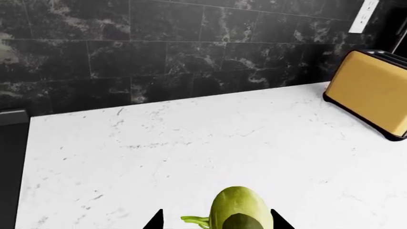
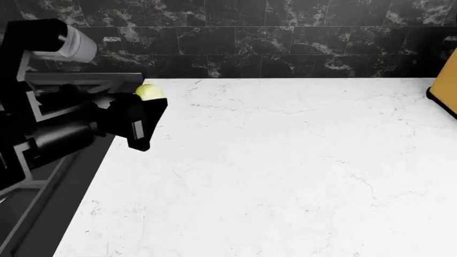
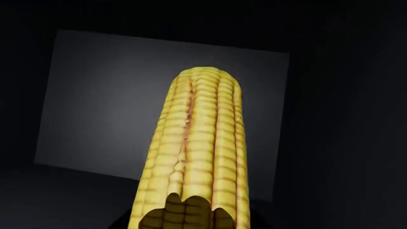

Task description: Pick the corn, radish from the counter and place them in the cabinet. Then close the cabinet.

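The left hand (image 2: 146,115) is up over the far-left corner of the white table (image 2: 286,171), close to the dark tiled wall, and it has the radish (image 2: 149,91) pinched between its two black fingers (image 2: 143,128). From above, only the pale green-white top of the radish peeks past the hand's far side. The left wrist camera shows it better: the radish (image 1: 237,210) sits right between the finger tips (image 1: 154,222), its little green stem poking sideways, lifted clear of the table (image 1: 190,152) below. Off to the right along the wall stands a yellow-sided toaster (image 1: 372,93), well apart from the hand. The right hand itself is out of sight, but its wrist camera looks straight along the corn (image 3: 194,157), which juts out from it lengthwise, blunt cut end nearest the lens, so it is clearly gripped there. Behind the cob is a dark enclosed space with a flat grey back panel (image 3: 102,95).
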Available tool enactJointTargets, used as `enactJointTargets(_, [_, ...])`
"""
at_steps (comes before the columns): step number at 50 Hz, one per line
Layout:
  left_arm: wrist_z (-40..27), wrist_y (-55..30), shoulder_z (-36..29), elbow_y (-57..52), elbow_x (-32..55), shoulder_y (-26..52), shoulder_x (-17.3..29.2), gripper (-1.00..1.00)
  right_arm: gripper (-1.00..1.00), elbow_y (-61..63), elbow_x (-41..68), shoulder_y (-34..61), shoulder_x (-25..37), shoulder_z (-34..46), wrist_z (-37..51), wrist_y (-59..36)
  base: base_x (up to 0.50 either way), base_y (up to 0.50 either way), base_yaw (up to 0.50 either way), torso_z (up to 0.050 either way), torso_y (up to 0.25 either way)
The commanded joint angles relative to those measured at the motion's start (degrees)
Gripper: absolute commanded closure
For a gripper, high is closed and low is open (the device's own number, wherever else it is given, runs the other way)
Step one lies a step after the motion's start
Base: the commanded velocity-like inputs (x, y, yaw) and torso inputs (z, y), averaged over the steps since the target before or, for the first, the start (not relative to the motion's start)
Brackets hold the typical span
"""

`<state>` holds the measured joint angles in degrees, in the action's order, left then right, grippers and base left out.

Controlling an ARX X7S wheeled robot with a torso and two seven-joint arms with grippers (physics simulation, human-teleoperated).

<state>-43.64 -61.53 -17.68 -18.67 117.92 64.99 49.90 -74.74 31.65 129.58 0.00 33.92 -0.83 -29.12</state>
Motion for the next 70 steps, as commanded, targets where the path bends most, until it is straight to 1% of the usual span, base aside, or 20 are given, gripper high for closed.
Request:
enactJointTargets(1, [0.06, 0.86, 0.18, 0.32, -0.37, -0.45, 0.12, 1.0, -1.0, -0.25, -0.93, -0.27, 0.01, 0.41, -0.66, -0.15, 0.0, 0.0, 0.0, 0.0, 0.0])
enactJointTargets(28, [-0.5, 2.19, -0.34, -0.52, 0.17, -1.14, -0.16, 1.0, -1.0, -0.25, -0.93, -0.27, 0.01, 0.41, -0.66, -0.15, 0.0, 0.0, 0.0, 0.0, 0.0])
enactJointTargets(39, [-1.0, 2.99, 0.65, -2.97, 1.93, -1.41, 1.01, 1.0, -1.0, -0.25, -0.93, -0.27, 0.01, 0.41, -0.66, -0.15, 0.0, 0.0, 0.0, 0.0, 0.0])
enactJointTargets(40, [-1.14, 3.2, 0.83, -3.42, 2.27, -1.62, 1.2, 1.0, -1.0, -0.23, 7.66, 4.51, 0.0, 9.01, 1.26, 6.18, 0.0, 0.0, 0.0, 0.0, 0.0])
enactJointTargets(44, [-1.36, 3.89, 1.5, -4.94, 3.06, -2.68, 1.78, 1.0, -1.0, 0.45, 42.04, 5.32, 0.0, 43.38, 0.47, 11.2, 0.0, 0.0, 0.0, 0.0, 0.003])
enactJointTargets(45, [-1.38, 4.0, 1.6, -5.18, 3.14, -2.87, 1.88, 1.0, -1.0, 0.75, 41.71, 5.38, 0.0, 47.38, 0.53, 11.97, 0.0, 0.0, 0.0, 0.0, 0.0])
enactJointTargets(49, [-1.39, 4.44, 2.04, -5.98, 3.37, -3.5, 2.2, 1.0, -1.0, 1.86, 37.75, 5.4, 0.0, 44.56, 0.11, 13.97, 0.0, 0.0, 0.0, 0.0, 0.0])
enactJointTargets(52, [-1.36, 4.91, 2.52, -6.7, 3.5, -4.34, 2.51, 1.0, -1.0, 2.66, 37.48, 5.4, 0.0, 43.81, -0.78, 16.08, 0.0, 0.0, 0.0, 0.0, 0.0])
enactJointTargets(55, [-1.45, 5.48, 3.11, -7.51, 3.82, -5.2, 2.95, 1.0, -1.0, 4.96, 43.38, 4.69, 0.0, 49.78, -2.85, 23.99, 0.0, 0.0, 0.0, 0.0, 0.0])
enactJointTargets(58, [-1.72, 5.64, 3.03, -7.72, 4.08, -5.18, 3.02, 1.0, -1.0, 6.26, 45.55, 4.19, 0.0, 52.3, -4.0, 28.18, 0.0, 0.0, 0.0, 0.0, 0.0])
enactJointTargets(65, [-1.98, 5.85, 2.7, -7.83, 4.25, -4.98, 2.81, 1.0, -1.0, 7.76, 48.21, 4.33, 0.0, 53.62, -4.8, 31.86, 0.0, 0.0, 0.0, 0.0, 0.0])
enactJointTargets(70, [-1.75, 5.95, 2.74, -7.84, 4.07, -5.25, 2.84, 1.0, -1.0, 10.1, 48.63, 3.34, 0.01, 54.41, -3.64, 35.3, 0.0, 0.0, 0.0, 0.0, 0.0])
